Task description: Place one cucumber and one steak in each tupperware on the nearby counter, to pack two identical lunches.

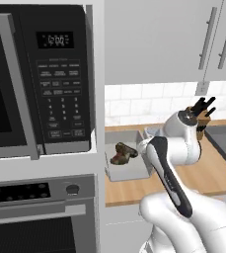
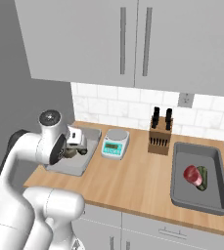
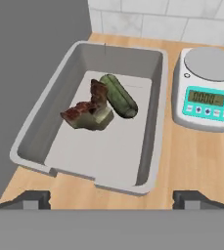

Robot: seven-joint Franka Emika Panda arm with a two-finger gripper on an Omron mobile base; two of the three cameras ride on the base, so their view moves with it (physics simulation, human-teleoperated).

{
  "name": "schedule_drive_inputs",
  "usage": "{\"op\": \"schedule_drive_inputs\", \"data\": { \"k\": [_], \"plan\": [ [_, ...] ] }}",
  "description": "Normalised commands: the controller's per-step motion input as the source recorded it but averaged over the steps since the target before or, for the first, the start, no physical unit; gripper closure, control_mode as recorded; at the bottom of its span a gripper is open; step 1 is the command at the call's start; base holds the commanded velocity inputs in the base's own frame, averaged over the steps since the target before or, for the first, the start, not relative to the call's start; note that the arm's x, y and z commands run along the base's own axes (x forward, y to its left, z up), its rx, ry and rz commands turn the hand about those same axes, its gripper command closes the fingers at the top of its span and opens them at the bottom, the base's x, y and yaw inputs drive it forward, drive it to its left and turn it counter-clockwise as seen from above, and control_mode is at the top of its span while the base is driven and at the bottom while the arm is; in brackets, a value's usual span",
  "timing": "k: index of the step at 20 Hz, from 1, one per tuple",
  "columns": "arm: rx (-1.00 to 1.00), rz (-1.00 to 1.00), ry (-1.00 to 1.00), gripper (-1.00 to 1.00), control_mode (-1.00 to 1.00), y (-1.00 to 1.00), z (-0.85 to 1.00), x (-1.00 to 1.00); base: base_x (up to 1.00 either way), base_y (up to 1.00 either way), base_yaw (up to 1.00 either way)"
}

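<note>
My gripper [image 3: 113, 200] hangs open over the left grey tupperware [image 3: 150, 132], its two fingertips [image 3: 35, 199] spread wide with nothing between them. Inside that box a brown-red steak [image 3: 88, 112] lies against a dark green cucumber [image 3: 119, 95]. From the right base view the gripper [image 2: 76, 146] sits just above the same tupperware [image 2: 77, 165] at the left end of the wooden counter [image 2: 133, 176]. The second tupperware [image 2: 196, 197] stands at the right and holds a red steak [image 2: 191, 173] beside a cucumber [image 2: 203, 177]. In the left base view the steak [image 1: 123, 153] shows in the left tupperware [image 1: 129, 170].
A white scale [image 3: 206, 93] with a green display stands right next to the left box. A knife block [image 2: 161, 134] stands against the tiled wall between the two boxes. A tall grey cabinet with a microwave [image 1: 40, 79] and an oven [image 1: 40, 217] borders the counter on the left.
</note>
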Motion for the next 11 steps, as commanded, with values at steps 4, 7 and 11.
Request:
{"op": "schedule_drive_inputs", "data": {
  "k": [4,7,11],
  "plan": [
    [0.04,-0.02,-0.02,-1.0,-1.0,-0.16,0.43,-0.52,0.0,0.0,0.0],
    [0.07,-0.06,-0.04,-1.0,-1.0,-0.15,0.42,-0.6,0.0,0.0,0.0],
    [0.07,-0.06,-0.03,-1.0,-1.0,-0.09,0.6,-0.6,0.0,0.0,0.0]
  ]
}}
